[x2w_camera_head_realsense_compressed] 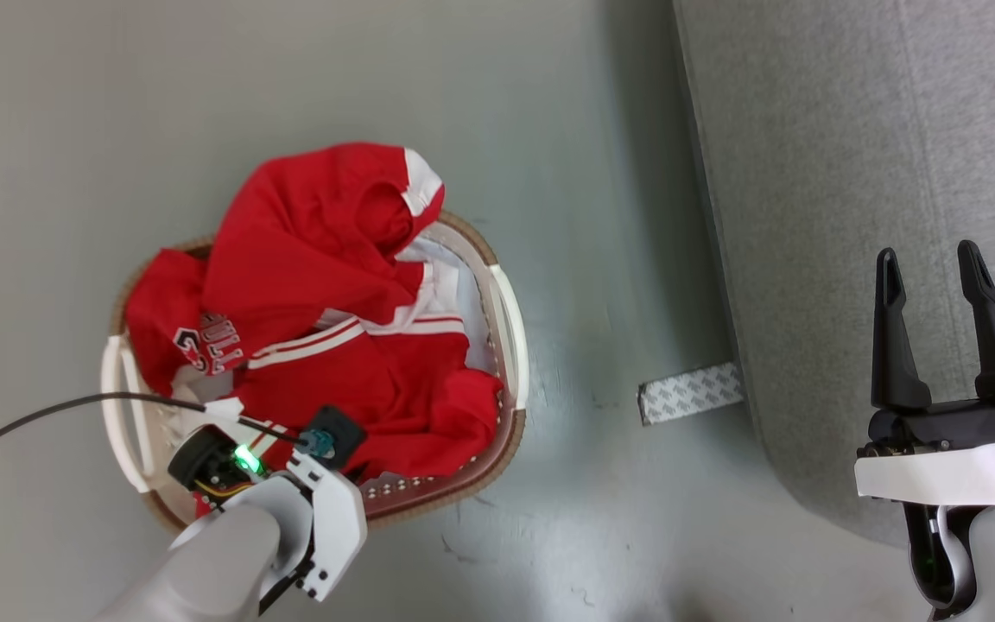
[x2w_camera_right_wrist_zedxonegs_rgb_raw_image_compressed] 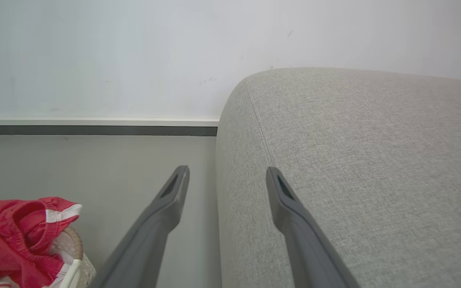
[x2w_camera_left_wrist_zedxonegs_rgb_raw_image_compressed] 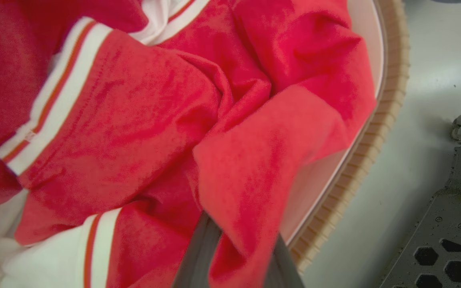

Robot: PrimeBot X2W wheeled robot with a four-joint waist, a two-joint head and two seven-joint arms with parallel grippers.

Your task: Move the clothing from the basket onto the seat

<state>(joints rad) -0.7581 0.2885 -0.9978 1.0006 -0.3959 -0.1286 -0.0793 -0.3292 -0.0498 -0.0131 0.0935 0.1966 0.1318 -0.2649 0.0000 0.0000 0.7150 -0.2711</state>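
The clothing, bright red with white stripes and lettering, is heaped in the basket, a white one with a brown rim, and spills over its far edge. My left gripper is down in the near side of the heap. In the left wrist view the left gripper is shut on a fold of the clothing, with the basket rim just beyond. My right gripper is open and holds nothing, over the edge of the grey seat. The right wrist view has the right gripper, the seat, the clothing and the basket.
A patterned tape strip lies on the grey floor between basket and seat. A black cable runs from my left wrist off to the left. A wall with a dark baseboard stands behind. My dark base plate lies right of the basket.
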